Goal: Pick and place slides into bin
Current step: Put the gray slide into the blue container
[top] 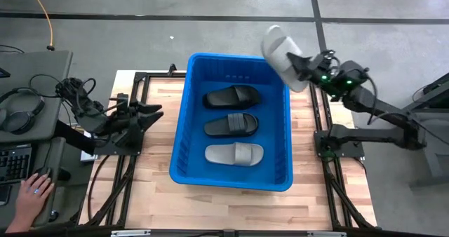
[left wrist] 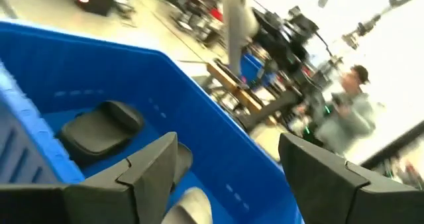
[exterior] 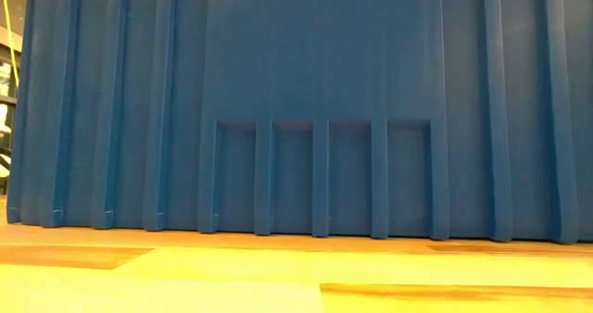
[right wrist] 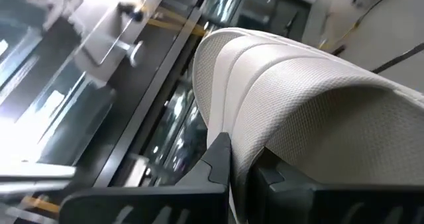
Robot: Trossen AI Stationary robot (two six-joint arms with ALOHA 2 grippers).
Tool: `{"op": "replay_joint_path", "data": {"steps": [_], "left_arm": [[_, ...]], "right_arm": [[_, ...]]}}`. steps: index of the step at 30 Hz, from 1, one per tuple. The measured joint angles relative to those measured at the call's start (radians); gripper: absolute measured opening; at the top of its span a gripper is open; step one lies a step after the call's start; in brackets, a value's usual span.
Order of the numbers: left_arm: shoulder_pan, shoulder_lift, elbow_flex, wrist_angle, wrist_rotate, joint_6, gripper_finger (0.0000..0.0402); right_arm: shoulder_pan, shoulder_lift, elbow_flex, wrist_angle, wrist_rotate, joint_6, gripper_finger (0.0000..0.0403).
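The right gripper is clamped on a light grey slide, held above the far right corner of the blue bin. Three slides lie inside, with bare floor along the right wall. The left gripper waits open, left of the bin.

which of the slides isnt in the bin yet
The white slide, held up by the right gripper over the bin's far right corner. The two black slides and the grey slide already lie inside.
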State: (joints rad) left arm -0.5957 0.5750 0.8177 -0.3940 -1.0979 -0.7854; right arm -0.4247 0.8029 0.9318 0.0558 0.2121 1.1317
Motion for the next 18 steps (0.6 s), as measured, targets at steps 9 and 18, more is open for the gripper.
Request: {"op": "replay_joint_path", "data": {"steps": [9, 18], "left_arm": [[0.0, 0.027, 0.0, -0.028, -0.003, -0.271, 0.0253], [0.0, 0.057, 0.0, -0.06, 0.123, -0.351, 0.0253]], "right_arm": [[0.235, 0.291, 0.0, 0.409, 0.129, -0.04, 0.0], [0.362, 0.621, 0.106, 0.717, 0.278, -0.006, 0.0]]}}
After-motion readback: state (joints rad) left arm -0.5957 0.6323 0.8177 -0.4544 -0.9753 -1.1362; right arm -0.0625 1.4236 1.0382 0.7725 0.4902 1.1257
